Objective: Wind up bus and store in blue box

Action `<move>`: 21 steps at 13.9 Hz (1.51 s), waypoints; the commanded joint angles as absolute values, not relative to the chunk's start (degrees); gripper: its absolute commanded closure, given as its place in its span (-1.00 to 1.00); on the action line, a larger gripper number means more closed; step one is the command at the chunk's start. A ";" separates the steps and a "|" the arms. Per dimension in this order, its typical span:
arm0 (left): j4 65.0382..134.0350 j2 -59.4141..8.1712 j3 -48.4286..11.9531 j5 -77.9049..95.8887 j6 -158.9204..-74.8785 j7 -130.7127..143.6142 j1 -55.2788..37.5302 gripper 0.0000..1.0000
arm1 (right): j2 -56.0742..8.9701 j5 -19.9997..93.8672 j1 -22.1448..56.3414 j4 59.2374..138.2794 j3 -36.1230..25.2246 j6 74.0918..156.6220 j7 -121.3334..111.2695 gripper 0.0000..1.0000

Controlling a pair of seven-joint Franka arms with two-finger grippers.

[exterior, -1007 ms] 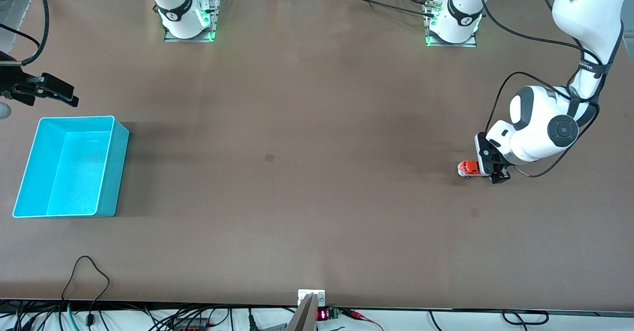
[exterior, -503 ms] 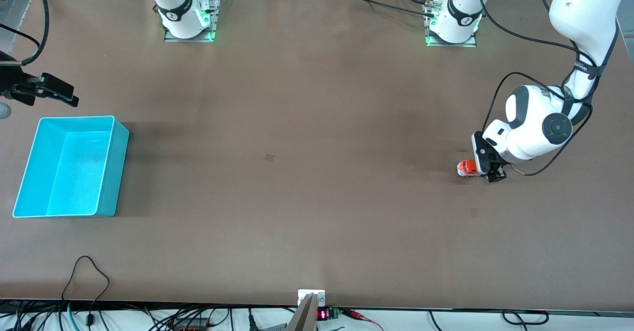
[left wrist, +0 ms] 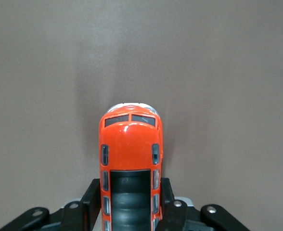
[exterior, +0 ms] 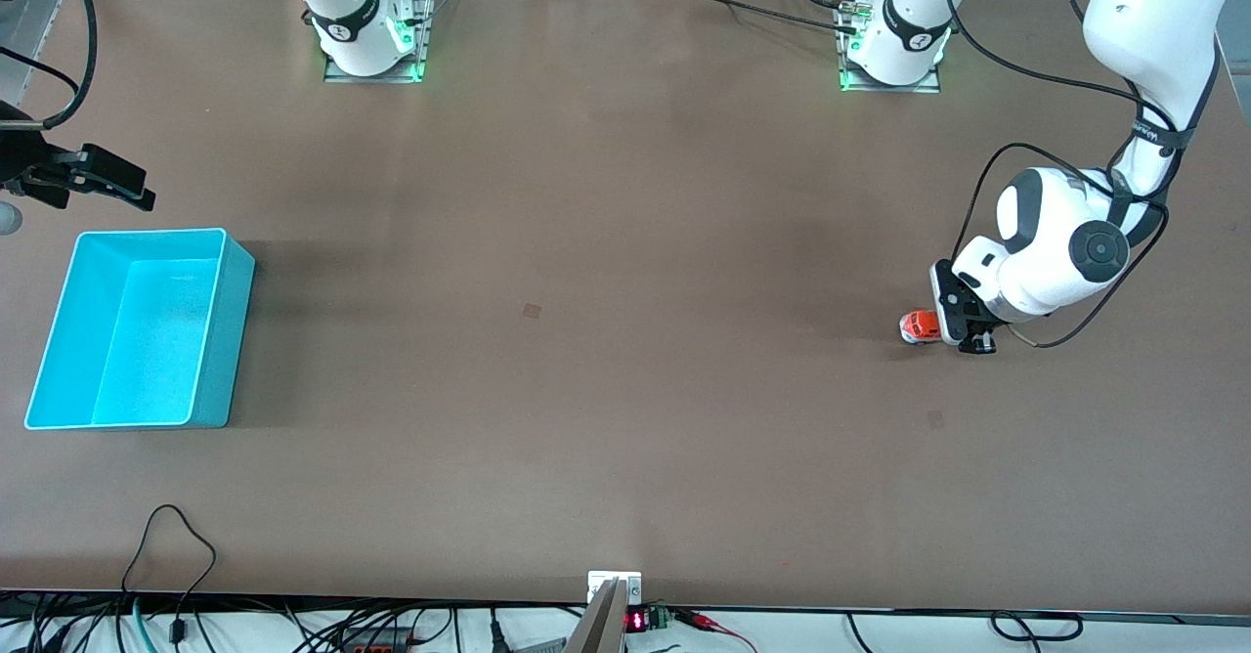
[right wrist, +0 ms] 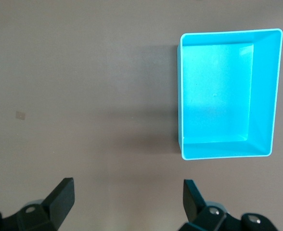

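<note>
The orange-red bus (exterior: 919, 326) stands on the brown table near the left arm's end. My left gripper (exterior: 963, 335) is shut on the bus, low at the table. In the left wrist view the bus (left wrist: 130, 149) sits between my two black fingers (left wrist: 91, 199), which press its sides, with its dark roof windows showing. The blue box (exterior: 137, 328) stands open and empty at the right arm's end of the table; it also shows in the right wrist view (right wrist: 228, 94). My right gripper (right wrist: 127, 197) is open and empty, up in the air, and waits near the box.
My dark right gripper (exterior: 98, 176) sticks out over the table beside the blue box. Cables (exterior: 176, 555) lie along the table edge nearest the front camera. Two small tape marks (exterior: 532, 310) lie on the table top.
My left gripper has gone down slightly and closed on the bus. The right arm has not moved.
</note>
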State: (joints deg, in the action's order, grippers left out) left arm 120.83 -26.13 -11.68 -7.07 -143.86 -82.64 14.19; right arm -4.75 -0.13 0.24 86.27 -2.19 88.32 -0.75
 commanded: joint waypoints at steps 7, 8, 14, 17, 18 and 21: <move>121.46 -26.01 -12.04 -9.05 -144.14 -83.50 14.59 0.29 | -4.31 0.35 0.18 85.87 -1.93 87.45 -0.62 -1.00; 121.46 -26.28 -12.04 -9.05 -144.14 -83.58 14.59 0.29 | -4.31 0.44 0.18 85.87 -1.85 87.45 -0.62 -1.00; 121.20 -27.33 -10.73 -8.96 -144.05 -89.38 16.16 0.40 | -4.31 0.44 0.18 85.87 -1.85 87.45 -0.70 -1.00; 120.94 -28.03 -9.59 -8.96 -143.88 -93.84 18.01 0.40 | -4.31 0.44 0.18 85.87 -1.85 87.45 -0.70 -1.00; 120.94 -28.30 -9.15 -8.88 -143.88 -95.78 18.80 0.40 | -4.31 0.44 0.09 85.87 -1.93 87.45 -0.70 -1.00; 120.94 -28.21 -8.70 -8.88 -143.88 -99.13 21.26 0.40 | -4.39 0.35 0.09 85.87 -1.93 87.45 -0.88 -1.00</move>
State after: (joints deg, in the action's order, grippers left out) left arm 120.61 -26.16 -9.42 -7.87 -144.04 -95.70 19.64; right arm -4.75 -0.13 0.25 86.27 -2.05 88.32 -0.75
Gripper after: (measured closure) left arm 0.471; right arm 0.000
